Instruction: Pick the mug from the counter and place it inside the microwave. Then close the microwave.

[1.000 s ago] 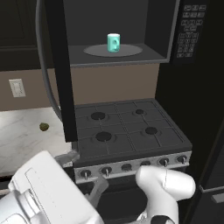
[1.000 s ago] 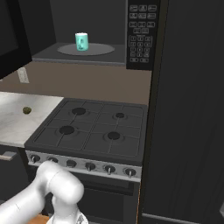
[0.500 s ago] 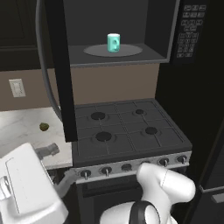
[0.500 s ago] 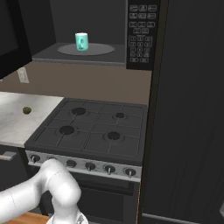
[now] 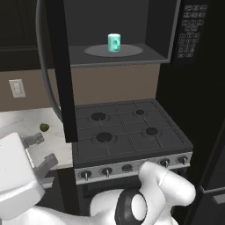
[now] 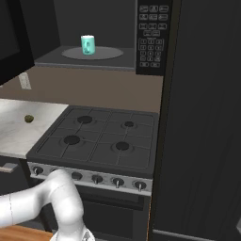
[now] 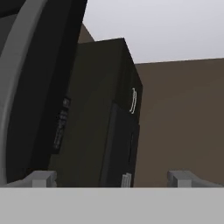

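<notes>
White arm bent low; pincer point(image 5: 41, 150) fingers apart, empty, beside the counter point(image 5: 26, 132).

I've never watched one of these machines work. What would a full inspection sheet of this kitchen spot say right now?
Surface: marble counter left of the black stovetop.
Job's things: teal mug stands upright on the turntable inside the microwave; door open, swung left.
Clutter: small olive lump on the counter.
End effector: low at the left beside the counter edge, fingers apart, holding nothing.
Cables: nothing seen.
Surroundings: wall outlet, stove knobs, tall dark cabinet on the right.
</notes>
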### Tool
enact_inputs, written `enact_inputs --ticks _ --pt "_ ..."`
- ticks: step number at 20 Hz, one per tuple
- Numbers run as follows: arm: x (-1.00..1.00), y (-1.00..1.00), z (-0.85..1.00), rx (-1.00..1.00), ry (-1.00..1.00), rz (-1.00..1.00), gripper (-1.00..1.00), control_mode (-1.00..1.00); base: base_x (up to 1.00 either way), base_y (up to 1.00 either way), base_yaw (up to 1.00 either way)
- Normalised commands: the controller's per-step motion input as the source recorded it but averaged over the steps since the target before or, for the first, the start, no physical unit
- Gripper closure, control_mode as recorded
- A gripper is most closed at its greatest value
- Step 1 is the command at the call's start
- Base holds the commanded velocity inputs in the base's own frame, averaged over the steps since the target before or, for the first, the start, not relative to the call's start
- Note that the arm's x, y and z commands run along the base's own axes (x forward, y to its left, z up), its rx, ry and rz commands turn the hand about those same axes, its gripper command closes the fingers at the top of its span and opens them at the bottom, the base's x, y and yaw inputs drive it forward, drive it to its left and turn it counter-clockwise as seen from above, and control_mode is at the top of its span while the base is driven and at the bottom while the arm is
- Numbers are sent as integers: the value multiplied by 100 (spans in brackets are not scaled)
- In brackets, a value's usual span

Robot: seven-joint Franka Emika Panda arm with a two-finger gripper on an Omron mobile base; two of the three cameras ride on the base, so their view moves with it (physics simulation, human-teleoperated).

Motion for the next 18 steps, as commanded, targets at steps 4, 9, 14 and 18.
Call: enact_inputs --ticks 4,9,14,18 --pt "24 26 0 0 0 0 -100 -100 0 0 0" --pt "24 22 0 -3 1 -1 -100 -100 0 0 0" --pt "25 20 0 -4 2 -4 -100 -100 0 0 0" --pt "30 19 0 -5 2 -6 -100 -100 0 0 0"
